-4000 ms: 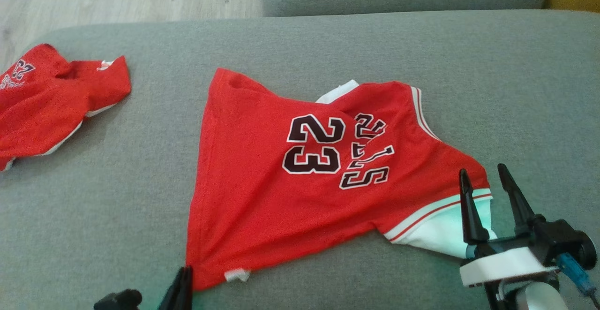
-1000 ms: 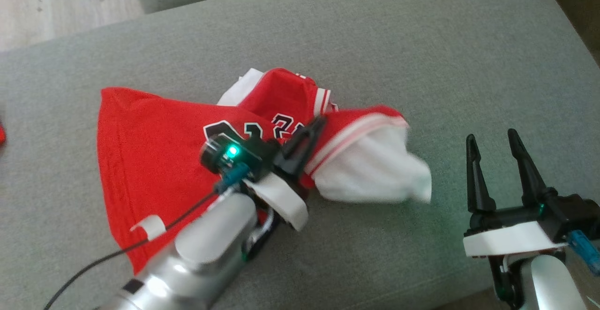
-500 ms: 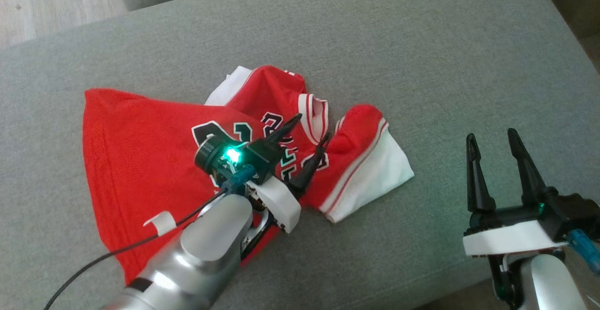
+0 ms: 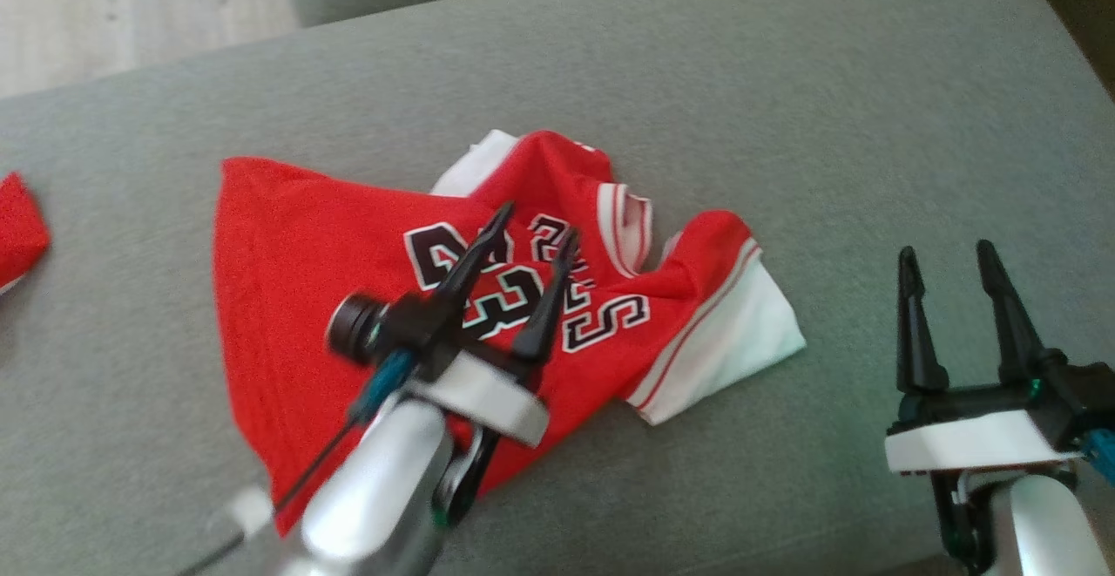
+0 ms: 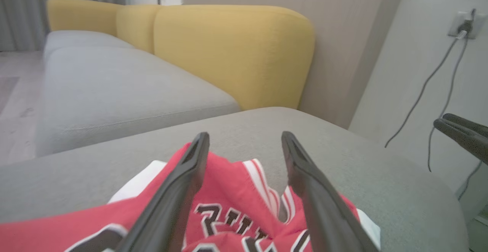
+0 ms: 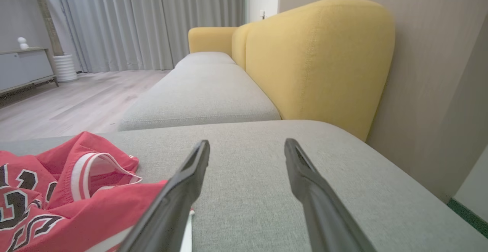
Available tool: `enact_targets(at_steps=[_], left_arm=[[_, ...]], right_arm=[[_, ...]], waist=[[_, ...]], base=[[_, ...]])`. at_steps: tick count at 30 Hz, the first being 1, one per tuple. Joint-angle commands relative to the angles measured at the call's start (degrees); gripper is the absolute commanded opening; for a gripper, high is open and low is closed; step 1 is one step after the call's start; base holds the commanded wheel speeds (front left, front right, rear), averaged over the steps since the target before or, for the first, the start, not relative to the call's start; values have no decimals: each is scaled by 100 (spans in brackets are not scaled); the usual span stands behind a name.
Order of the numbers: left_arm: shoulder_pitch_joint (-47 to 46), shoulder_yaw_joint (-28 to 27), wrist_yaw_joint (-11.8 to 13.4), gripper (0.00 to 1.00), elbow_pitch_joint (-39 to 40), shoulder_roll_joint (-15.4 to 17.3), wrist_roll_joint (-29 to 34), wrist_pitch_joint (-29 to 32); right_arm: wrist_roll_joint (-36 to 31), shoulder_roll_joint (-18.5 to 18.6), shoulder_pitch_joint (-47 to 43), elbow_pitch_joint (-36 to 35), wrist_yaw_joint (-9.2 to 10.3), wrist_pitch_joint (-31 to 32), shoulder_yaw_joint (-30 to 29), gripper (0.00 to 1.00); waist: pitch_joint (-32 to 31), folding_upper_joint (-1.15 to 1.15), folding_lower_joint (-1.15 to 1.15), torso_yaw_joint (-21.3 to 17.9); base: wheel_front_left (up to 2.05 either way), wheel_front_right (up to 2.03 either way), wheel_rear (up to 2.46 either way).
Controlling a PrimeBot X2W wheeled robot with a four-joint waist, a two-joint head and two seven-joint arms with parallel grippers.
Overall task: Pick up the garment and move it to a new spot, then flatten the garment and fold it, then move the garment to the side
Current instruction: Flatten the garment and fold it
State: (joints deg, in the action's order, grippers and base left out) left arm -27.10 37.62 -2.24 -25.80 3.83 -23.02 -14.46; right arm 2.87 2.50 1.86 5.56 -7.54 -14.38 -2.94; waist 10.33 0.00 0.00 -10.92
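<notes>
From my remote station: the red jersey (image 4: 305,297), rumpled into a rough triangle with a white-banded sleeve at its right, lies mid-cushion on the grey woven sofa cushion (image 4: 784,79). My left gripper (image 4: 538,220) hangs over its black numerals, tapered dark fingers spread and empty. My right gripper (image 4: 945,250) stands apart at the near right, likewise spread, holding nothing.

Grey cushion (image 4: 784,79); yellow backrest (image 6: 320,53); red cloth (image 4: 17,227) left edge.

Two red garments (image 4: 296,297) (image 4: 19,223), two claws (image 4: 538,219) (image 4: 945,248), one grey sofa (image 4: 784,79).
</notes>
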Motion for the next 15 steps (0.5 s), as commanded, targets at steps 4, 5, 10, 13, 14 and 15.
enact_targets(at_steps=[4,5,10,13,14,15], left_arm=[[817,-847,139,100,931,222,282,-53],[1025,-991,167,100,1064,246,345,-53],[2047,-1780,273,100,1544,262,609,-53],[2564,-2174,249,100,1733,208,772,-53],[2726,-2297,231,100,1760,179,800,-53],[2863,-2412,205,100,1783,152,829,-53]], right_arm=[[-159,38,50,-113,5,-62,-71,100],[-189,38,27,-80,5,-62,-112,100],[-261,38,-136,124,5,-62,-287,100],[-287,38,-243,274,5,-62,-304,100],[-285,38,-280,322,5,-62,-320,100],[-292,38,-313,363,5,-62,-330,100]], waist=[[-247,0,0,424],[-315,0,0,499],[-621,0,0,848],[-774,0,0,1023],[-820,0,0,1078],[-858,0,0,1124]], base=[[0,0,0],[0,0,0],[0,0,0],[0,0,0],[0,0,0],[0,0,0]])
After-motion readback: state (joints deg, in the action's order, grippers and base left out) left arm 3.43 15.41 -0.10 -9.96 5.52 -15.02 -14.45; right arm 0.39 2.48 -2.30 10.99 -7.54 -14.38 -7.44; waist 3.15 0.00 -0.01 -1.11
